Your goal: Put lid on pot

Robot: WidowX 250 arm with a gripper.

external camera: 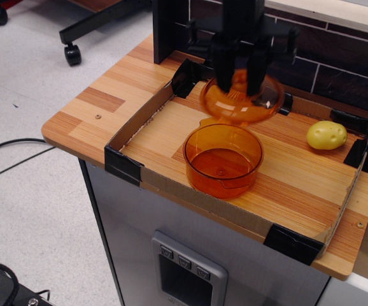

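The table (107,105) is carrying the pot (223,159), standing open. My claw (238,80) is gripping the lid (241,102) by its centre knob, above the pot's rear rim. It seems light, stiff, slippery plastic.

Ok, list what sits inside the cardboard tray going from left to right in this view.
Pot → potato. The lid, held in the gripper, hangs above the pot's far edge and overlaps it, so I leave it out of the order.
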